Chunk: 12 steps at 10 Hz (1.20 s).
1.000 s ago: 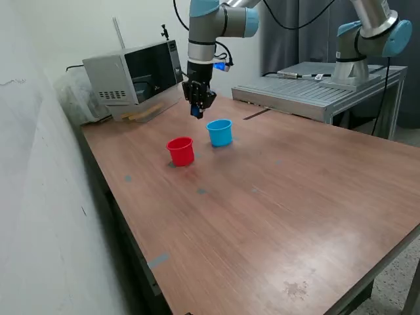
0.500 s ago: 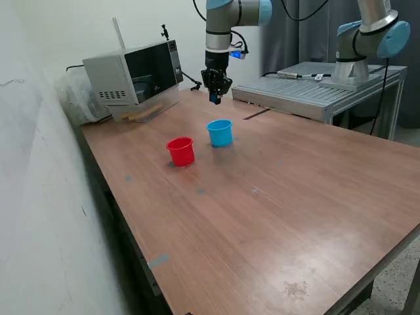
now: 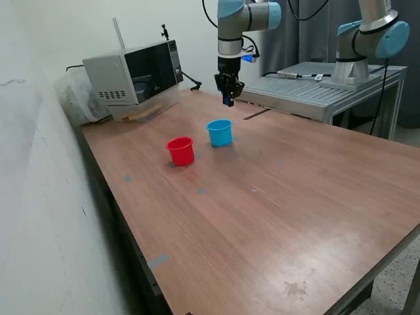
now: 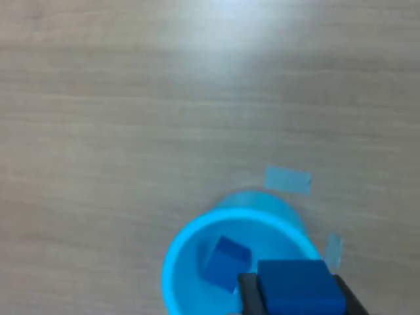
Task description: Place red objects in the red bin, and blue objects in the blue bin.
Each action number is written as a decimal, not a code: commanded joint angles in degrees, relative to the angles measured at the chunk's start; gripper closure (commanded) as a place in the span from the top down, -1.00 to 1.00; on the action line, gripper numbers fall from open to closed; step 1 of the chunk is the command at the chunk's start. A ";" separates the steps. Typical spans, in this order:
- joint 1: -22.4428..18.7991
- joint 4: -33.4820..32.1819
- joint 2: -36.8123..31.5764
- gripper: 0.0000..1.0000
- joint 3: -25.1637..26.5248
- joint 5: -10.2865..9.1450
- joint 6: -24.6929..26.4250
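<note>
1. At the exterior view's left, a grey microwave [image 3: 134, 75] sits at the back of the wooden counter [image 3: 275, 210].
2. The red bin [image 3: 180, 151] stands upright on the counter, just beside the blue bin [image 3: 220, 132], which lies toward the exterior view's right of it. I cannot see into the red one.
3. My pincer [image 3: 228, 100] hangs in the air above and behind the blue bin, a little toward the exterior view's right, well clear of its rim.
4. My pincer is closed on a dark blue cube [image 4: 298, 287]; the wrist view shows that cube held between my two dark fingers [image 4: 248, 293].
5. In the wrist view, a second blue cube [image 4: 226, 262] lies tilted inside the blue bin, below the held one.
6. Small pale tape scraps [image 4: 287, 179] lie on the counter near that bin.
</note>
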State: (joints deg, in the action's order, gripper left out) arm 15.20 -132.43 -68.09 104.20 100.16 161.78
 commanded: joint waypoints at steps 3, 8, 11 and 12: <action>-0.08 -0.38 -1.68 -1.00 1.36 -1.72 0.47; 0.71 -0.90 -1.16 -1.00 0.57 -9.18 -4.63; 0.80 -1.17 0.32 -1.00 -1.27 -9.28 -6.82; 1.67 -1.17 1.20 -1.00 -2.32 -9.80 -7.35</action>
State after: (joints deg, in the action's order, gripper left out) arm 16.01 -133.41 -68.50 103.73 91.58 156.15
